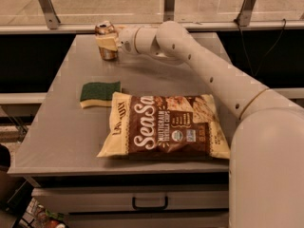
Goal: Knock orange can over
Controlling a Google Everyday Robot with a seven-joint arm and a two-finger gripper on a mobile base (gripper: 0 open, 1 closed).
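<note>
Cream claw (pixel 109 42) at coppery orange can (pixel 107 54), green-and-yellow sponge (pixel 99 93), brown-and-cream chip bag (pixel 166 127) with white lettering, grey table (pixel 61 137)

The white arm (pixel 213 75) stretches from lower right toward upper left, wrist (pixel 142 41) level, ending in the tool (pixel 109 42) at upper left.
</note>
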